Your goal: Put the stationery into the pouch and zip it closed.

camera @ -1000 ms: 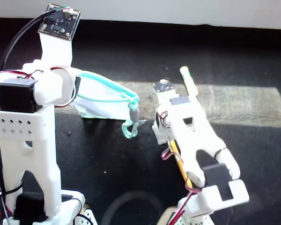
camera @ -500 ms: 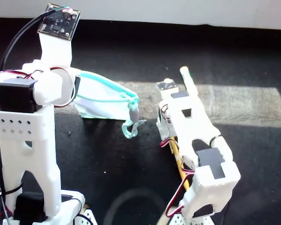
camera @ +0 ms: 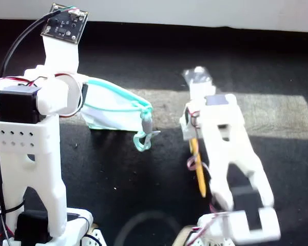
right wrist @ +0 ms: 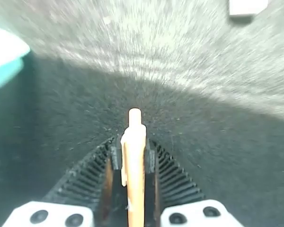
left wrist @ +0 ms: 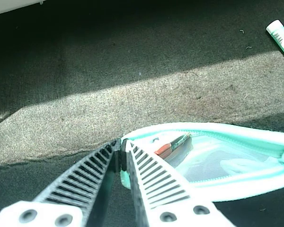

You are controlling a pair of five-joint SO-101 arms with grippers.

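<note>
A white pouch (camera: 115,110) with a teal zipper lies open on the dark mat. My left gripper (left wrist: 120,146) is shut on the pouch's (left wrist: 217,161) end rim, beside the zipper. A red-tipped item (left wrist: 170,145) lies inside the pouch. My right gripper (right wrist: 132,146) is shut on an orange-yellow pen (right wrist: 134,156), held to the right of the pouch. In the high view the pen (camera: 198,169) slants down under the right arm. A white marker with green print (left wrist: 281,34) lies on the mat beyond the pouch.
A teal cord loop (camera: 143,139) hangs from the pouch's zipper end toward the front. A sunlit strip (camera: 277,110) crosses the mat. The mat's far edge meets a white wall (camera: 195,13).
My right arm has swung away from me and slightly right with the pen, and its wrist now covers the white marker in the high view. The left arm and pouch have stayed put.
</note>
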